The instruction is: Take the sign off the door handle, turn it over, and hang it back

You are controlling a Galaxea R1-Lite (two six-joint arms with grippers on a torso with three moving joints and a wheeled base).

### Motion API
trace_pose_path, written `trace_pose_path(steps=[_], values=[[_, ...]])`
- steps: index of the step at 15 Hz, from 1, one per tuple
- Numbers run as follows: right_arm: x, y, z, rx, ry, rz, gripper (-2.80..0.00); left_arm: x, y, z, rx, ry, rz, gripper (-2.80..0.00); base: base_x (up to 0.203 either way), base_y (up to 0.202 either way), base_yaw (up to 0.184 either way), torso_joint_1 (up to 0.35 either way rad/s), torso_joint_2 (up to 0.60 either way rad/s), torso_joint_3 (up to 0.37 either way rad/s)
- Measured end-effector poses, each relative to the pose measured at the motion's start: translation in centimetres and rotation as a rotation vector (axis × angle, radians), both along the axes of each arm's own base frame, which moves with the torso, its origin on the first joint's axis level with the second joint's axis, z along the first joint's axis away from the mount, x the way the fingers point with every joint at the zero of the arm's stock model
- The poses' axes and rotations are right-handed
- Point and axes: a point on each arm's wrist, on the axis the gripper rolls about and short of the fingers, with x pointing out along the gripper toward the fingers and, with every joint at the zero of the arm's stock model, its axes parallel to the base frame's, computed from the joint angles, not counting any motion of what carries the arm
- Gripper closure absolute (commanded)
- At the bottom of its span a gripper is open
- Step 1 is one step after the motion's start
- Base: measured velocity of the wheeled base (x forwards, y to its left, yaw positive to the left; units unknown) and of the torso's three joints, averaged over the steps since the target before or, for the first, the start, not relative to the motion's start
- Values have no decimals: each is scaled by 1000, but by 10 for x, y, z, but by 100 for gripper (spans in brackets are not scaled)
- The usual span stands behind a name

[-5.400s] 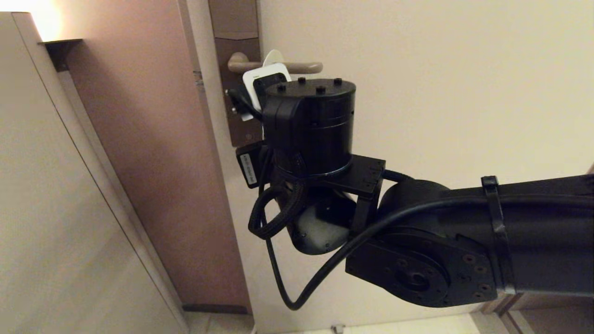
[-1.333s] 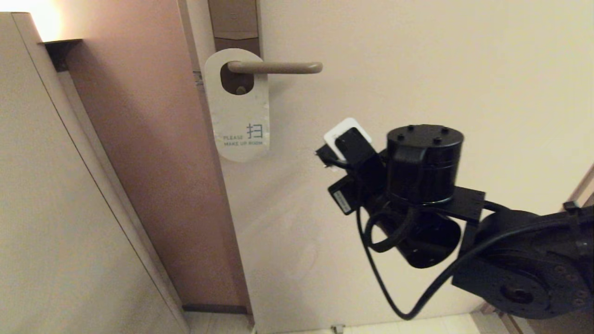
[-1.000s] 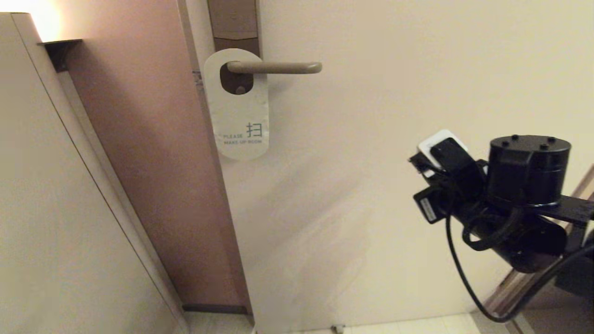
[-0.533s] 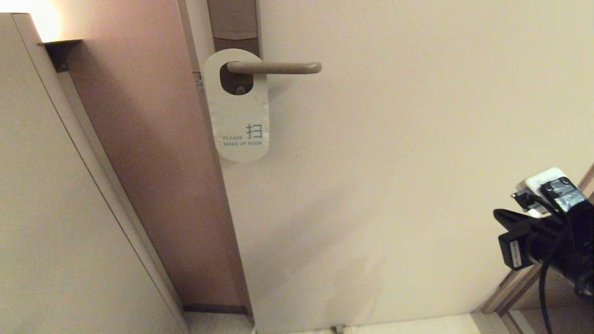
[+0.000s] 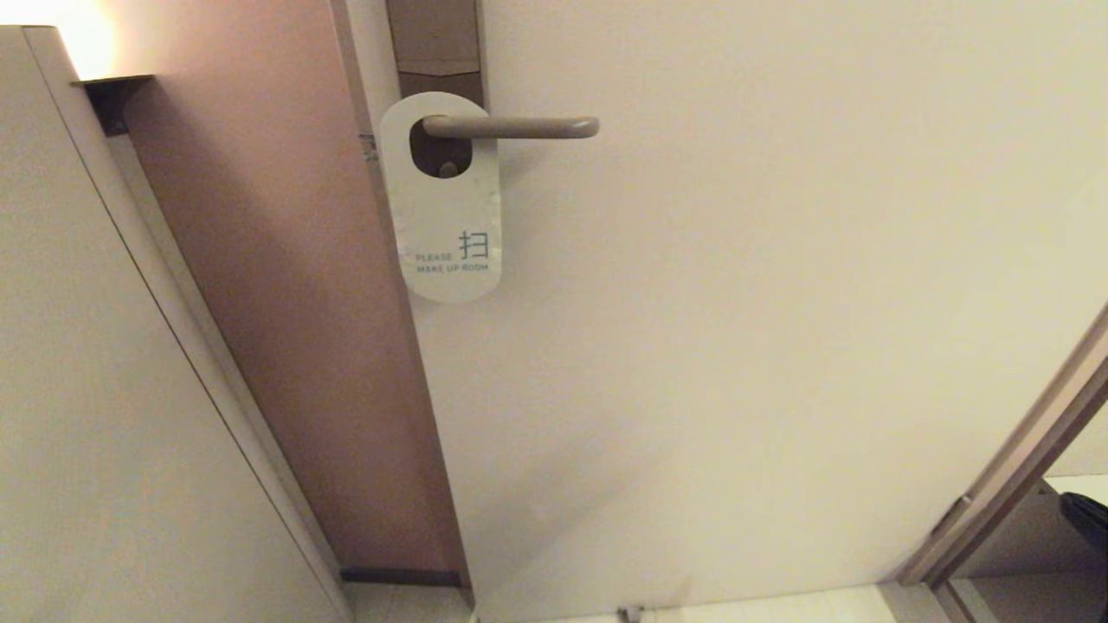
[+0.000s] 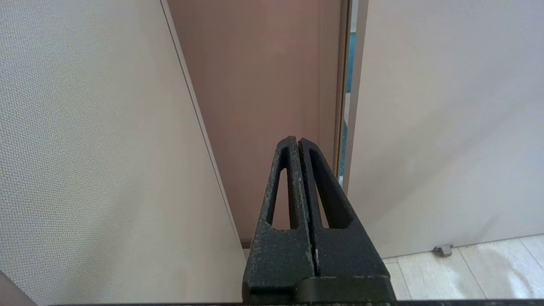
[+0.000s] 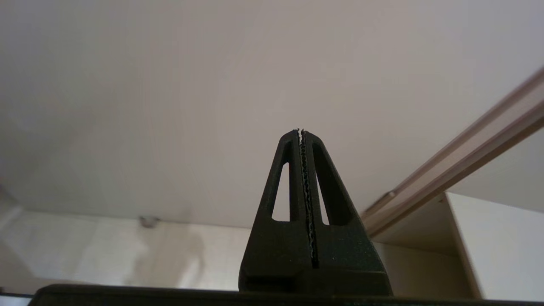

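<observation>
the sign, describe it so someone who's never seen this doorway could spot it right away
Start at the pale door and its tall brown lock plate near the left edge. A beige lever handle juts sideways from it, and the sign hangs on its base. It is the only white rounded card there, reading "PLEASE MAKE UP ROOM".

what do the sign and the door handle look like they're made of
The sign: probably thin card or plastic, white and slightly glossy; it hangs flat, with faint mottled reflections on its face.
The door handle: likely metal with a satin beige-bronze finish; a soft highlight runs along its smooth, rounded bar.
</observation>
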Motion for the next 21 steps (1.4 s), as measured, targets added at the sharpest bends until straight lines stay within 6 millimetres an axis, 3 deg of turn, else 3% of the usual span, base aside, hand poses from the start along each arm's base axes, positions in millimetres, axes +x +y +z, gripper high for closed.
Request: trace_pose_path(steps=[5, 9, 16, 21], values=[[-45, 1, -27, 64, 11, 15, 0, 0, 0, 0, -1, 0, 0, 0, 0, 0, 0, 0, 0, 0], [-69, 1, -47, 73, 25, 40, 0, 0, 0, 0, 0, 0, 0, 0, 0, 0, 0, 0, 0, 0], [-90, 1, -56, 150, -147, 37, 0, 0, 0, 0, 0, 0, 0, 0, 0, 0, 0, 0, 0, 0], [-94, 1, -57, 161, -198, 35, 0, 0, 0, 0, -1, 0, 0, 0, 0, 0, 0, 0, 0, 0]])
